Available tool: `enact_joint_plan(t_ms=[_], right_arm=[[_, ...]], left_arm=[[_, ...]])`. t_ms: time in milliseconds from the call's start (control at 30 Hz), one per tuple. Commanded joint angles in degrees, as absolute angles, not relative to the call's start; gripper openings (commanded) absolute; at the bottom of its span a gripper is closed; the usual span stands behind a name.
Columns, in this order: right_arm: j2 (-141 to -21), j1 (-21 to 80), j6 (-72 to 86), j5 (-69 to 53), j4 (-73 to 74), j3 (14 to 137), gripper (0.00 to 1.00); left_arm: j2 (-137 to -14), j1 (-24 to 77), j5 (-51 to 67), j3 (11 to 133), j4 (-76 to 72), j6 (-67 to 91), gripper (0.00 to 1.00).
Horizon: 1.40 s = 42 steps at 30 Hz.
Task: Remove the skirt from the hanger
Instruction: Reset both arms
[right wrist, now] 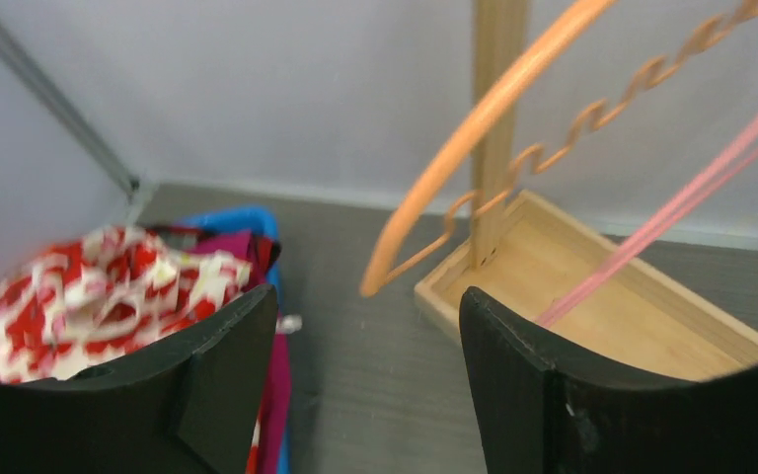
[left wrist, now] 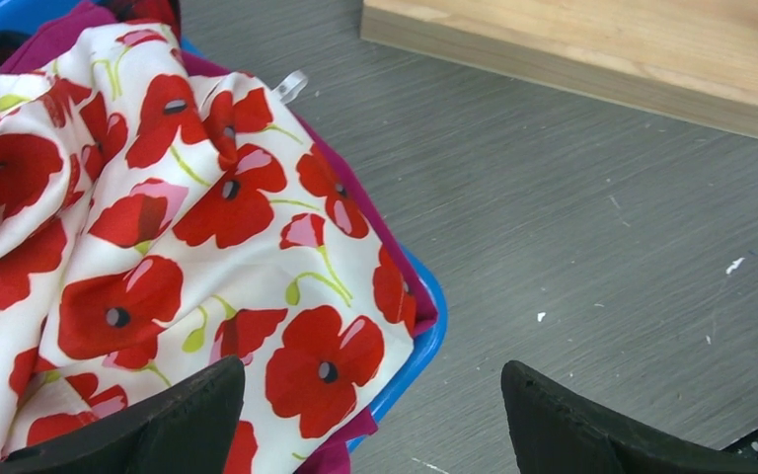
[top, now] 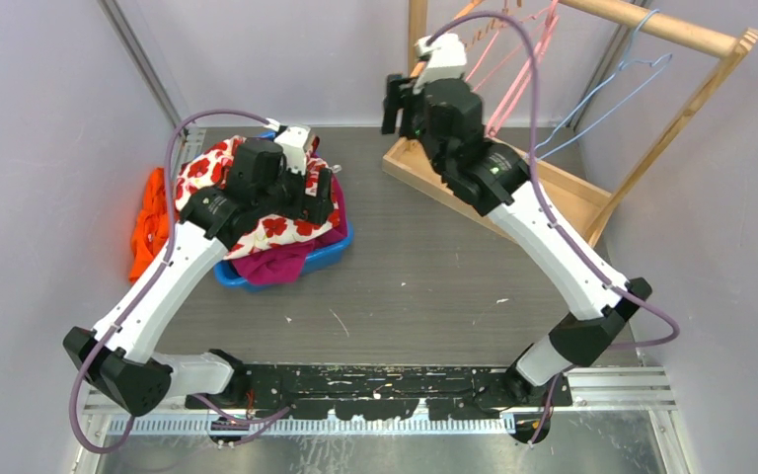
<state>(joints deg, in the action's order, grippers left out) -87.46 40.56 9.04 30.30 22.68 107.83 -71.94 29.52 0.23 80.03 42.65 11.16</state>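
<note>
Poppy print over a blue tub on a grey counter.
The skirt point(left wrist: 158, 227) is white with dark-centred red poppies on thin green stems. Under it a magenta cloth point(top: 276, 265) lies in a bright blue tub point(left wrist: 426, 341), with an orange cloth point(top: 148, 222) at far left. The counter point(top: 424, 276) is streaked grey. The rack point(top: 572, 197) at far right is pale wood, carrying an orange hanger point(right wrist: 424, 178), a pink hanger point(right wrist: 681, 202) and a light blue hanger point(top: 602, 99).

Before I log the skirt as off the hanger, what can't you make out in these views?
Top view: left arm covers much of the skirt and the basket.
Top view: upper edge cuts off the pink hangers and the rack.
Right wrist view: skirt blurred; orange hanger runs out of frame at top.
</note>
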Motion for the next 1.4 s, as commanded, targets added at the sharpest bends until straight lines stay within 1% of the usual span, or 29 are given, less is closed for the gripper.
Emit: enact_joint_plan(t_ms=[0,67,167,267,300,400,467,533,600,700,800,1000,1133,1367], right_arm=[[-92.73,43.22,5.6,21.22,36.26,109.07,0.74],[-95.41,43.24,4.22,19.36,41.07,110.32,0.74],[-99.53,43.29,0.57,19.91,46.67,112.76,0.79],[-101.71,42.92,-1.05,20.48,47.77,112.33,0.85],[-101.92,42.29,-0.71,19.94,47.28,111.69,0.86],[-103.18,40.53,0.09,19.25,46.83,111.2,0.88],[-103.04,38.75,1.25,16.95,45.65,109.58,0.89],[-102.92,36.35,2.85,14.2,44.47,107.58,0.91],[-102.83,33.99,4.43,12.5,42.67,105.36,0.93],[-102.98,32.28,4.87,13.12,41.32,103.47,0.98],[-102.33,32.22,6.04,13.73,40.02,102.39,1.0],[-101.9,32.26,7.93,13.9,39.72,102.57,1.0],[-101.28,32.34,9.63,11.9,39.48,101.81,1.0],[-100.93,32.66,7.99,12.2,39.51,101.96,1.0]], left_arm=[[-72.33,28.96,-4.21,82.21,38.92,11.83,0.99],[-74.39,28.71,-4.5,82.38,38.54,11.37,1.0],[-75.59,27.6,-3.42,82.3,37.73,8.53,0.99],[-76.37,23.95,5.2,81.82,37.1,1.61,1.0],[-76.57,21.84,8.05,81.86,37.32,0.79,0.99],[-77.13,13.6,17.82,80.92,35.18,2.06,0.99],[-78.16,8.93,20.95,80.81,34.82,2.86,0.99],[-79.06,6.4,20.3,80.13,34.47,3.65,0.99],[-79.35,4.9,16.77,78.89,33.51,4.71,0.99],[-79.26,4.31,11.57,77.65,32.88,4.52,1.0],[-78.93,4.31,10.35,77.23,32.6,4.45,0.99],[-77.88,4.39,9.63,74.45,30.18,8.91,1.0],[-76.01,4.89,4.84,71.04,27.42,13.03,0.99],[-75.04,7.48,-0.79,69.36,26.44,13.49,0.99]])
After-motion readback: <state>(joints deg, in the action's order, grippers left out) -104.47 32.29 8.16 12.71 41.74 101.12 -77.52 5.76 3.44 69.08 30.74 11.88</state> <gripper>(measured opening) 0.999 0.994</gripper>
